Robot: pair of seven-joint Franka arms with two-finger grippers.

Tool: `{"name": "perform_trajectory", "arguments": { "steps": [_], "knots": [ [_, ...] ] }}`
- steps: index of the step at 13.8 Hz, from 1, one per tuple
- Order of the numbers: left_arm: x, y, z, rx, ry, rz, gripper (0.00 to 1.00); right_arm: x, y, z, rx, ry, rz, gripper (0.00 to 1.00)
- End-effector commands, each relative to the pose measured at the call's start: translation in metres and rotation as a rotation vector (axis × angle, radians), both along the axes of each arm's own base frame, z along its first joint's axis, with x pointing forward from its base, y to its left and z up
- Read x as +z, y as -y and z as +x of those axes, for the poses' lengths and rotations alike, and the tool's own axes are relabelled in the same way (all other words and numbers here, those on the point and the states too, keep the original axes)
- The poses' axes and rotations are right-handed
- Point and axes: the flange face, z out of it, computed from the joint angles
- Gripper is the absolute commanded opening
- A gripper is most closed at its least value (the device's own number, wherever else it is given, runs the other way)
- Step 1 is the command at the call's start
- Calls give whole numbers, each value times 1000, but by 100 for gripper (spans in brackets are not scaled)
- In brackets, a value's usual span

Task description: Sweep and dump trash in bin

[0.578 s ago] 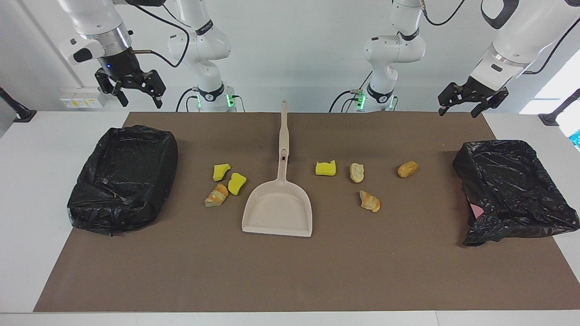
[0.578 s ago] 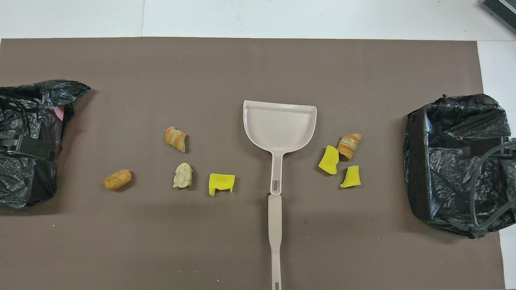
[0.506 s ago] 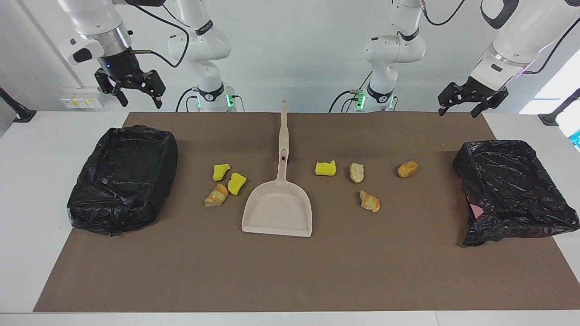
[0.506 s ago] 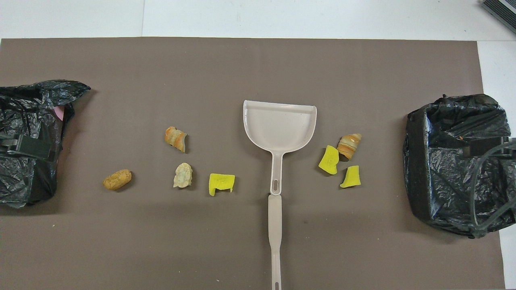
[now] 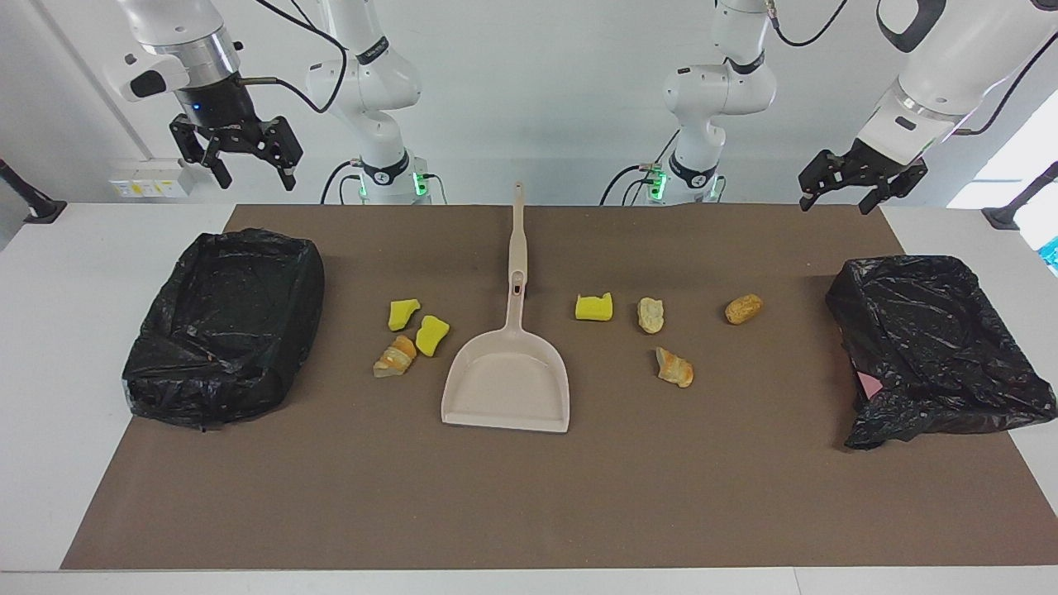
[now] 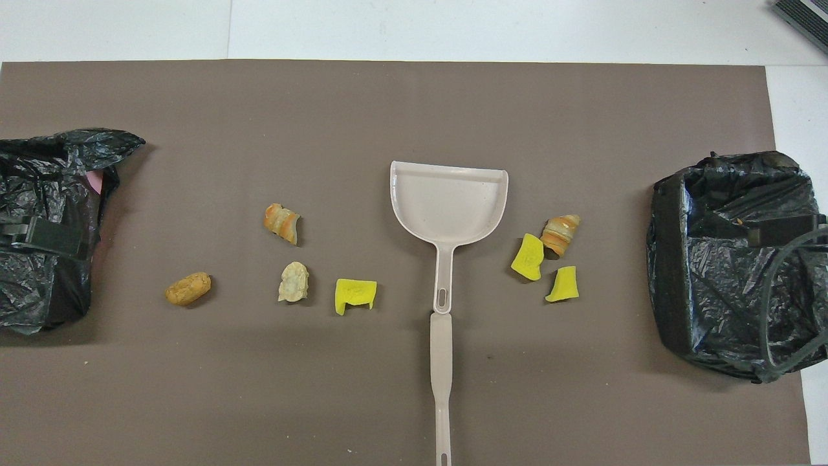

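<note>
The dustpan [image 5: 506, 384] lies mid-frame on the desk [image 5: 50, 330] in the facing view, long axis running straight up the frame, its handle tip pointing at my two bases. My right gripper [image 5: 235, 149] hangs wide open at upper left, my left gripper [image 5: 855, 178] wide open at upper right; both hold nothing, about equally far from that handle. The trash [image 5: 593, 307] is scattered either side of the pan.

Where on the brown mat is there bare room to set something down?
The whole strip of brown mat farther from the robots than the dustpan is bare, between the two black bins. Beside the dustpan it is crowded: three trash lumps toward the right arm's end, four toward the left's.
</note>
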Motion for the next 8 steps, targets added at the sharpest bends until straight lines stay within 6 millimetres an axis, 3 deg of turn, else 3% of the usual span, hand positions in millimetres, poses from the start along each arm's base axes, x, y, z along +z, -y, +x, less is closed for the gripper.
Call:
{"name": "perform_trajectory", "arguments": {
  "steps": [1,6,8],
  "knots": [
    [3,2,-8,-14,-4,15,100,0,1,2,26,1,2,100],
    [-2,13,-10,-34,-12,16,100,0,1,0,26,1,2,100],
    [-7,29,-13,-58,-27,18,100,-1,2,0,26,-5,1,100]
  ]
}}
